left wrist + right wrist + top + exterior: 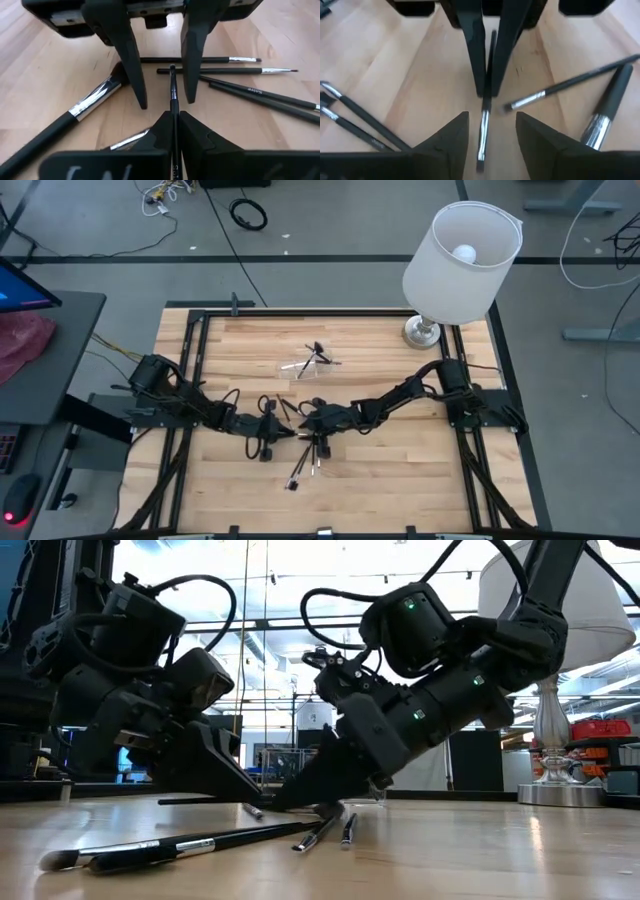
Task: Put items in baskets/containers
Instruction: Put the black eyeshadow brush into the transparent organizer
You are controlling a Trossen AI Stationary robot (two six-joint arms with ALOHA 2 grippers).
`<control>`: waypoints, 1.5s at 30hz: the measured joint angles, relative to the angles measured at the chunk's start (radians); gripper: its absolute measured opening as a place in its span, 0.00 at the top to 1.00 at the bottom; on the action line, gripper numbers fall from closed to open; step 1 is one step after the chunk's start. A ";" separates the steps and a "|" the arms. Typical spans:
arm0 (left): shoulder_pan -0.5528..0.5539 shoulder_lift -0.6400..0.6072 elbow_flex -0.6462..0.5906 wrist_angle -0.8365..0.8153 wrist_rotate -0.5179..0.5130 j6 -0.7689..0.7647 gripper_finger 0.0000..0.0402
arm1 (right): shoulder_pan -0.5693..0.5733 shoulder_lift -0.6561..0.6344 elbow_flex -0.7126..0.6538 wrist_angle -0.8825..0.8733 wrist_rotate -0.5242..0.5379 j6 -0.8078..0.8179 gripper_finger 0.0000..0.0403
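My left gripper (284,431) (173,125) is shut on a thin dark brush (172,87) at mid-table. My right gripper (311,421) (487,131) faces it and is open. Its fingers stand on either side of that brush's silver ferrule end (483,125) without touching it. More dark-handled brushes lie flat on the wood near the grippers (303,465) (150,852) (92,106) (606,112). The clear container (298,368) lies farther back, and a few brushes (321,357) rest in it. My left gripper pinches the thin brush's dark handle (173,112) between its two fingers. The fingers lie along the brush, coming low from the table's left. The brush sticks out ahead of the fingertips toward my right gripper. Whether it rests on the wood I cannot tell.
A white-shaded lamp (462,252) stands on its metal base (422,332) at the far right corner. Black frame rails (190,370) run along the table's sides. Bare wood lies toward the near edge (400,480). Cables trail on the floor beyond the table.
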 joint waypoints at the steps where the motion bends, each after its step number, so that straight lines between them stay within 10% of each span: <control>1: 0.000 0.000 0.000 -0.003 0.000 -0.001 0.95 | -0.001 0.000 0.000 -0.005 0.000 0.000 0.58; 17: 0.047 0.000 0.000 -0.006 0.056 -0.006 0.94 | -0.001 0.000 -0.001 -0.019 0.002 0.007 0.96; 36: 0.064 -0.023 0.022 -0.004 0.027 -0.002 0.71 | -0.001 -0.012 -0.001 -0.021 -0.002 -0.008 0.97; 45: 0.064 -0.287 -0.031 -0.018 -0.003 0.088 0.73 | -0.011 -0.178 -0.002 -0.243 0.032 -0.043 0.96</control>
